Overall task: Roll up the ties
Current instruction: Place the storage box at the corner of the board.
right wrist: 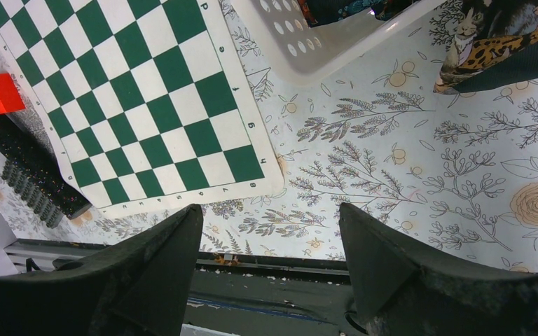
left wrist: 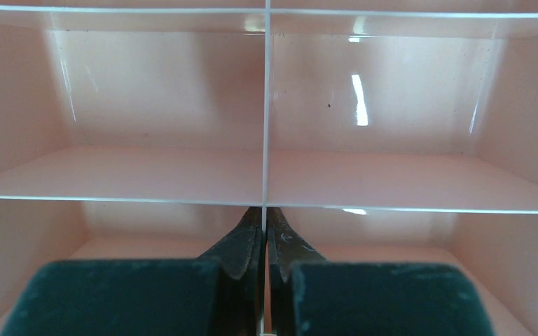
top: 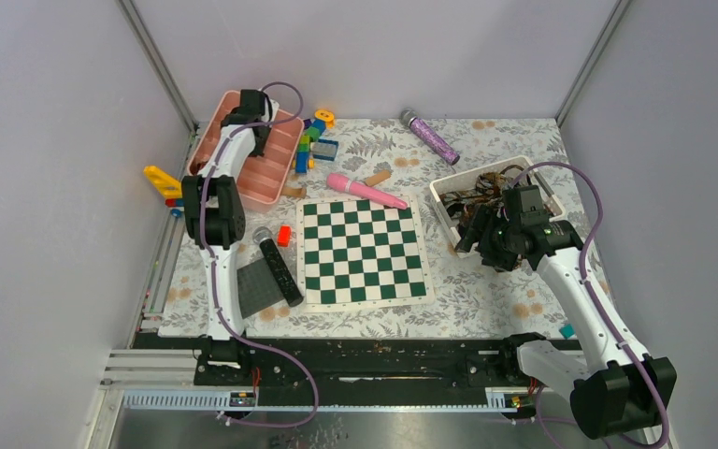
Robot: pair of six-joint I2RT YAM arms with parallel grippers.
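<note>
Where ties (top: 486, 192) fill the white basket (top: 444, 208), chessboard (top: 362, 251) and pink tube (top: 365, 190) alongside.

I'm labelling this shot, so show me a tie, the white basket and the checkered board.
tie (right wrist: 494, 45): right wrist view, its patterned fabric end.
white basket (top: 441, 187): top view, left corner of its rim.
checkered board (top: 363, 251): top view, its centre squares.

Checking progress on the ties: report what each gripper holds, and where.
Right gripper open, empty. Left gripper shut astride a divider of the pink tray, nothing else in it.
</note>
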